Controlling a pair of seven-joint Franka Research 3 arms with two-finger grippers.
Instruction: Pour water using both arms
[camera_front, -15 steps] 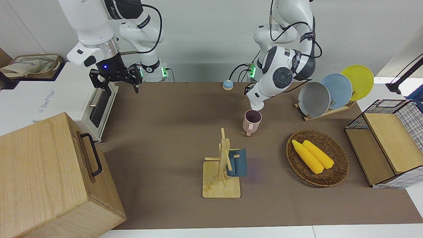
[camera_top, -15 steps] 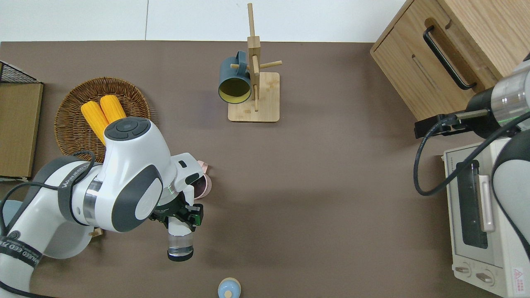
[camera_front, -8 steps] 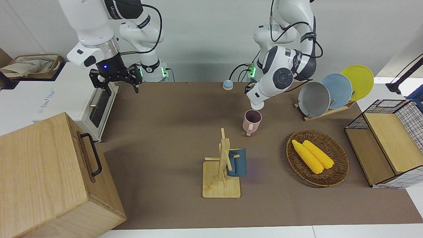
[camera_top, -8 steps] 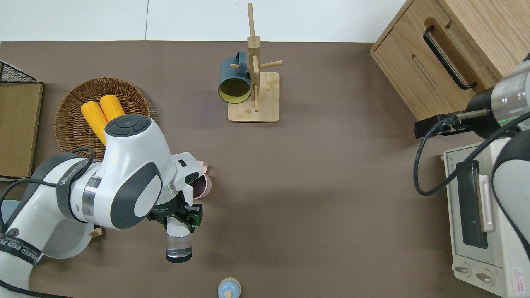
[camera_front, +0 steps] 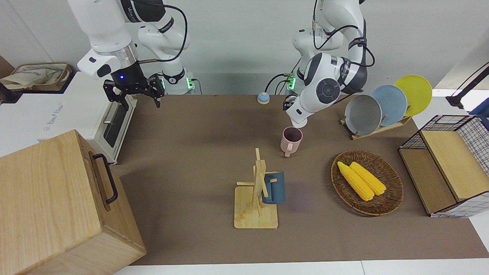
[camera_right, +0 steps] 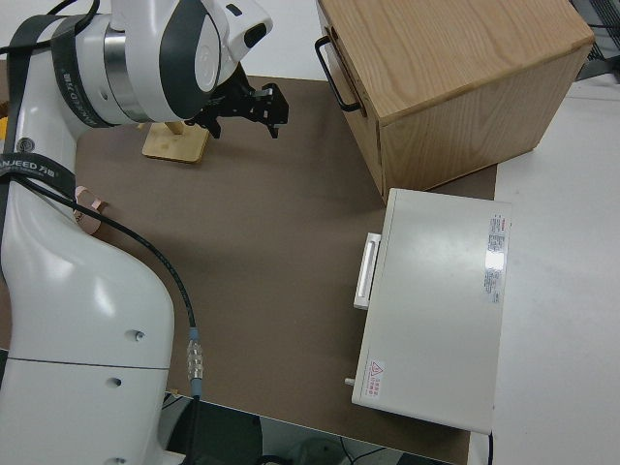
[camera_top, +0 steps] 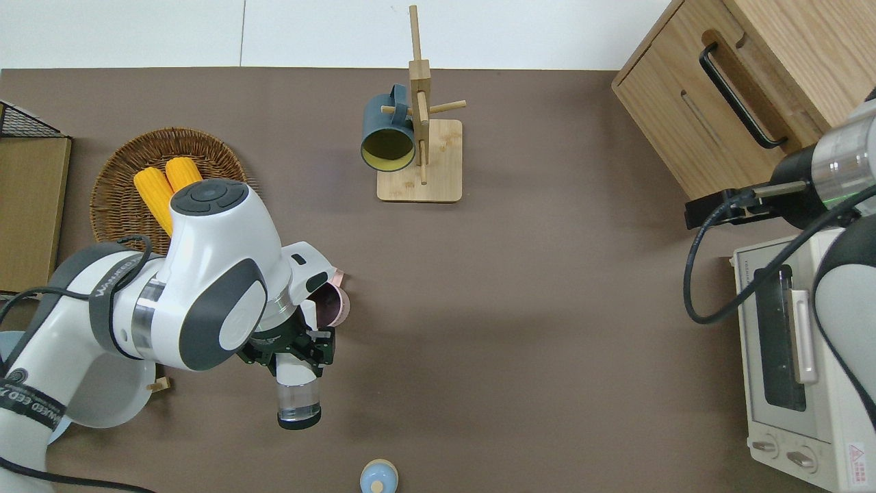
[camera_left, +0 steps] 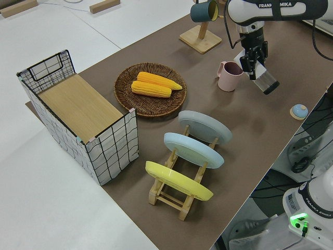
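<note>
My left gripper (camera_top: 295, 356) is shut on a clear bottle (camera_top: 298, 404) with a dark end. It holds the bottle tilted, almost lying flat, over the table beside a pink mug (camera_top: 337, 308). The dark end points toward the robots. The white end toward the mug shows past the fingers. In the left side view the left gripper (camera_left: 253, 65) and bottle (camera_left: 266, 83) hang close beside the mug (camera_left: 229, 77). The mug (camera_front: 291, 139) stands upright, handle away from the robots. No stream of water shows. The right arm is parked, its gripper (camera_front: 133, 98) open.
A wooden mug rack (camera_front: 256, 208) carries a blue mug (camera_front: 274, 187). A wicker basket (camera_front: 382, 208) holds two corn cobs. Toward the left arm's end stand a plate rack (camera_front: 382, 105) and a wire crate (camera_front: 450, 164). At the right arm's end are a wooden box (camera_front: 57, 206) and a toaster oven (camera_front: 110, 122).
The left arm's elbow and wrist have shifted slightly and the bottle has barely turned in the grip. The mug and the right arm have not moved.
</note>
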